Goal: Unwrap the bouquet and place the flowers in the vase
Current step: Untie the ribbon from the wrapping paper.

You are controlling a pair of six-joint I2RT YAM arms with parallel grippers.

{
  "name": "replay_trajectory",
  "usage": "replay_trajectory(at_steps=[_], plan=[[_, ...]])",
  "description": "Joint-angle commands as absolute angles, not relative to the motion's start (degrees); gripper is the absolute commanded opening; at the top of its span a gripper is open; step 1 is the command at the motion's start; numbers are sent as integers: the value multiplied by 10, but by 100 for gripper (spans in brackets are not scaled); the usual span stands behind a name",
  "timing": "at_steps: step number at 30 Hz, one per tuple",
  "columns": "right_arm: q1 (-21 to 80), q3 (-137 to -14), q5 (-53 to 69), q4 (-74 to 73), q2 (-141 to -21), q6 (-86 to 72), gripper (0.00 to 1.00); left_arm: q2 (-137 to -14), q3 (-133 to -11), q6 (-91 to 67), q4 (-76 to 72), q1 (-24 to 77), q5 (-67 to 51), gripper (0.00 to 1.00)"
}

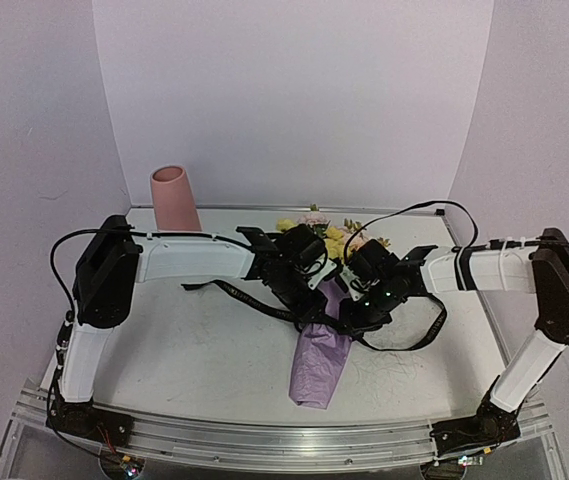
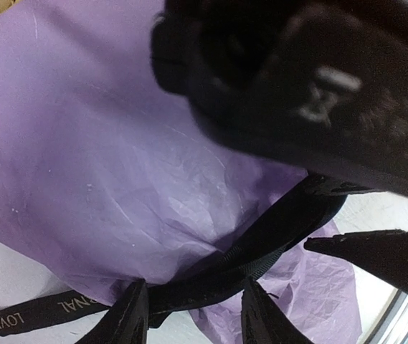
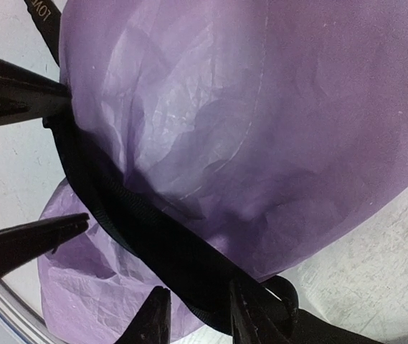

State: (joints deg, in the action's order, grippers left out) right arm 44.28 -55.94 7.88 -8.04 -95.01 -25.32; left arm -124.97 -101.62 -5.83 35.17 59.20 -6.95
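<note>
**Wrapped bouquet, mid-surface, both arms at its neck**

Top view: the bouquet (image 1: pixel 319 345) is lying on the surface (image 1: pixel 194 350). Its flowers (image 1: pixel 329 235) are pointing at the back wall and its tail at the near edge. Ribbon (image 1: pixel 229 289) ends are trailing to both sides. The vase (image 1: pixel 174 198) is standing upright back left, well apart. Only this view is showing vase and flowers.

Left wrist view: the left jaws are standing partly apart, with the ribbon crossing the gap. Gold lettering is showing on the ribbon here.

Right wrist view: the right jaws are standing narrowly apart astride the same band, against the paper (image 3: pixel 261 107). The left fingertips (image 3: pixel 24 89) are reaching in from the side, one touching the paper.
</note>
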Motion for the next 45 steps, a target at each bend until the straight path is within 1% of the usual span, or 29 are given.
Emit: replay_trajectory(at_steps=[1, 3, 5, 11, 15, 17, 23, 27, 28, 32, 35, 36, 39, 45], plan=[[446, -562, 82, -82, -963, -242, 31, -1259, -1040, -52, 368, 592, -62, 46], [446, -562, 83, -81, -964, -239, 30, -1260, -1041, -57, 371, 592, -49, 44], [446, -562, 80, -81, -962, -239, 27, -1260, -1041, -64, 373, 592, -30, 38], [446, -555, 35, -89, -947, -262, 5, -1257, -1038, -77, 377, 587, 12, 16], [446, -540, 2, -96, -926, -284, 0, -1248, -1030, -88, 377, 583, 50, 3], [446, -532, -18, -98, -913, -290, 0, -1244, -1025, -95, 378, 581, 67, 0], [446, -512, -57, -107, -873, -301, 0, -1221, -1004, -117, 380, 575, 113, 0], [446, -505, -70, -114, -853, -307, 0, -1207, -988, -128, 380, 573, 118, 0], [446, -504, -69, -115, -851, -307, 0, -1205, -985, -129, 379, 573, 112, 2], [446, -505, -51, -115, -851, -306, 1, -1197, -985, -115, 376, 573, 36, 24], [446, -519, -35, -112, -864, -303, 1, -1199, -997, -108, 375, 573, -17, 38], [446, -525, -31, -110, -869, -303, 1, -1200, -1003, -108, 375, 574, -35, 40], [446, -540, -13, -101, -880, -302, 1, -1206, -1020, -105, 373, 576, -70, 44], [446, -569, 36, -89, -905, -301, 1, -1212, -1038, -97, 369, 578, -92, 44]])
